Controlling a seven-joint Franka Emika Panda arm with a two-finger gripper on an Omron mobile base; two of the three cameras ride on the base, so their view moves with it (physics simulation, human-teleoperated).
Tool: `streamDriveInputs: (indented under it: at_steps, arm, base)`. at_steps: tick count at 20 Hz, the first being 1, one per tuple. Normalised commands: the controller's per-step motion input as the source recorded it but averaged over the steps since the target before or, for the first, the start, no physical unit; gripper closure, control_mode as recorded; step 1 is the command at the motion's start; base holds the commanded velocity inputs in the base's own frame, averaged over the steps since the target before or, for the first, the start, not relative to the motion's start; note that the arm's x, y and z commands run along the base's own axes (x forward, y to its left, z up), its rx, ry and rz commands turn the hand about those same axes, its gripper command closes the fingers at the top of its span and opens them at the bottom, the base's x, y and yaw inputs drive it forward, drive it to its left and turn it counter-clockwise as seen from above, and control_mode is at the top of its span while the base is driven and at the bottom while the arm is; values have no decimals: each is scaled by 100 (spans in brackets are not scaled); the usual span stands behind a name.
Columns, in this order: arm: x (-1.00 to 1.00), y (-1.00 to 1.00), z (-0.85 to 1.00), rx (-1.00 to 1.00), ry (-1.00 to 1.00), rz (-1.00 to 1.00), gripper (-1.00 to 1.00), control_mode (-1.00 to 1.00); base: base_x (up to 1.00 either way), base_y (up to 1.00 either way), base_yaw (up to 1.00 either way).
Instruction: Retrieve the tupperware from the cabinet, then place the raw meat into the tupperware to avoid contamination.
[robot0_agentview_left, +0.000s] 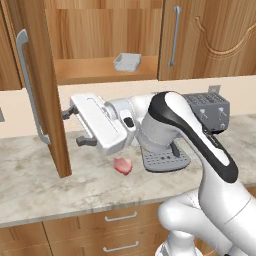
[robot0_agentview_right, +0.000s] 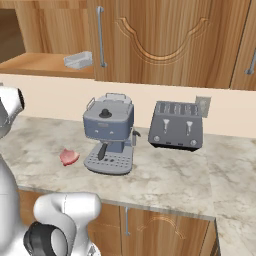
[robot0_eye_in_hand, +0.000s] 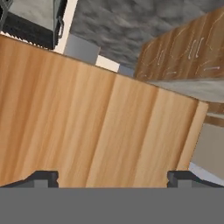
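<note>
- Marble-patterned surface (robot0_agentview_left: 30, 190) runs along the front, with wooden drawers (robot0_agentview_left: 120, 230) and their short grey handles below its edge.
- White arm rises at the lower right of the left base view and reaches leftward; its hand (robot0_agentview_left: 77, 127) hangs above the surface, turned toward the open cabinet door (robot0_agentview_left: 47, 100), fingers spread wide with nothing between them.
- From the hand view, the two dark fingertips (robot0_eye_in_hand: 41, 177) stand far apart, facing the plain wood of the door.
- Raw meat (robot0_agentview_left: 123, 165), a small pinkish-red lump, lies on the surface just left of the grey coffee machine (robot0_agentview_right: 109, 132); it is below the arm and apart from the hand.
- Dark grey toaster (robot0_agentview_right: 177, 125) stands to the right of the coffee machine, against the back wall.
- Cabinet (robot0_agentview_left: 100, 30) above is open; the tupperware (robot0_agentview_left: 127, 62), pale and shallow, sits on its wooden shelf (robot0_agentview_left: 85, 70) near the right side, beside the closed neighbouring door's long grey handle (robot0_agentview_left: 174, 35).
</note>
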Motion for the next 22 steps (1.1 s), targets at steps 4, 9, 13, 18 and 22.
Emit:
streamDriveInputs:
  at_steps: [4, 9, 13, 18, 22]
  arm:
    - [8, -65, 1, -14, -1, -6, -100, -100]
    - [12, -73, -7, -15, -3, -6, -100, -100]
    - [24, -62, -44, -10, -10, -1, -100, -100]
    - [28, -43, -2, -24, -8, -10, -100, -100]
    - [13, -5, 0, -40, -12, -26, -100, -100]
  base:
    - [0, 0, 0]
    - [0, 0, 0]
    - [0, 0, 0]
    - [0, 0, 0]
    - [0, 0, 0]
